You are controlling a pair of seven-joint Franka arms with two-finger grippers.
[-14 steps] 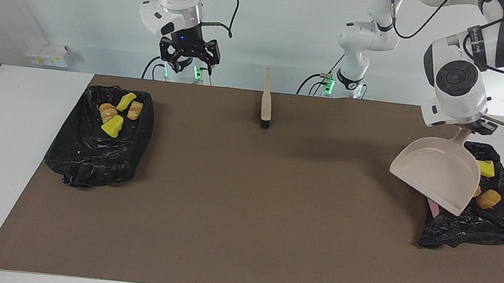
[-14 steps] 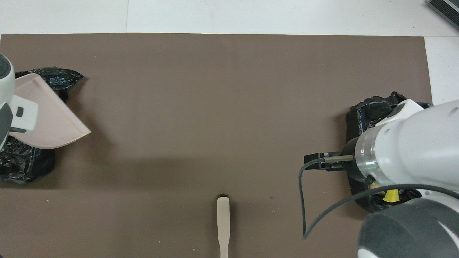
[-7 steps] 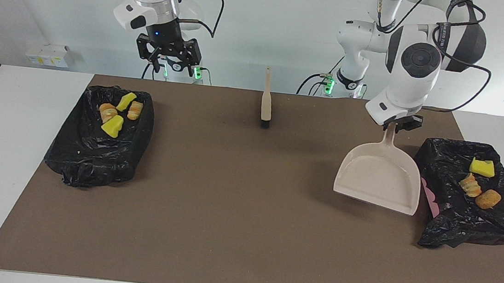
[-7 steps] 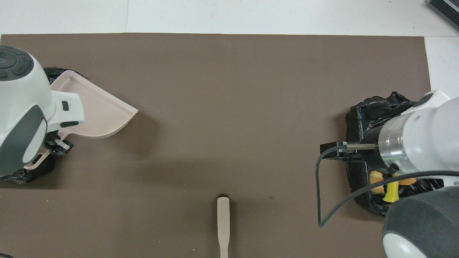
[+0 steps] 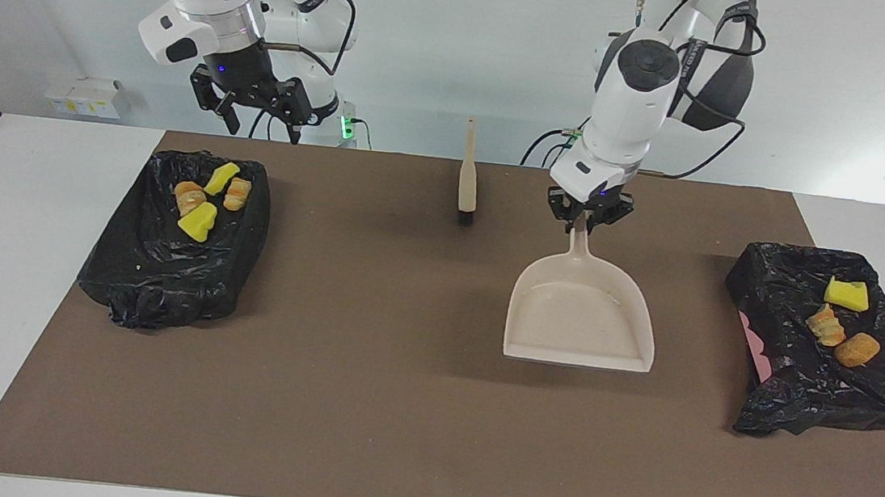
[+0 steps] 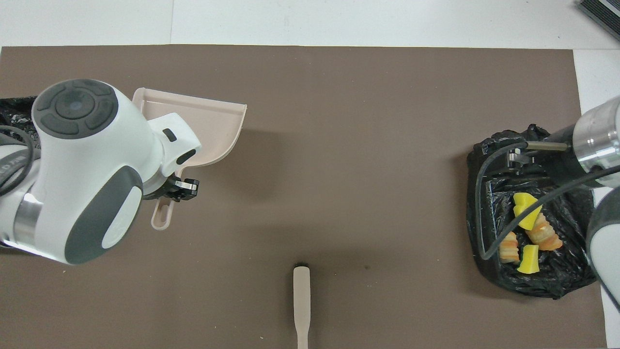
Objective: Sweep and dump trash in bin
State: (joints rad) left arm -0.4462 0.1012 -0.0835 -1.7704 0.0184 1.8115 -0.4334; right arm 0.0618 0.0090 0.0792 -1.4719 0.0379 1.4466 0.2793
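Brown mat (image 5: 395, 406): dustpan (image 5: 580, 319) now mid-table.

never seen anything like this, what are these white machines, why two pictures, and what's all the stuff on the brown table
They are two robot arms, each ending in a two-finger gripper. One picture faces them across the table; the other looks down from above their own end, so its sides are flipped.

The left gripper is shut on the handle of a beige dustpan, which looks empty. The right gripper is open, holds nothing and hangs near the table's edge.

On the brown mat a beige brush lies near the robots. At each end is a bin lined with black plastic: the bin at the right arm's end holds four pieces of trash, and the bin at the left arm's end holds three.
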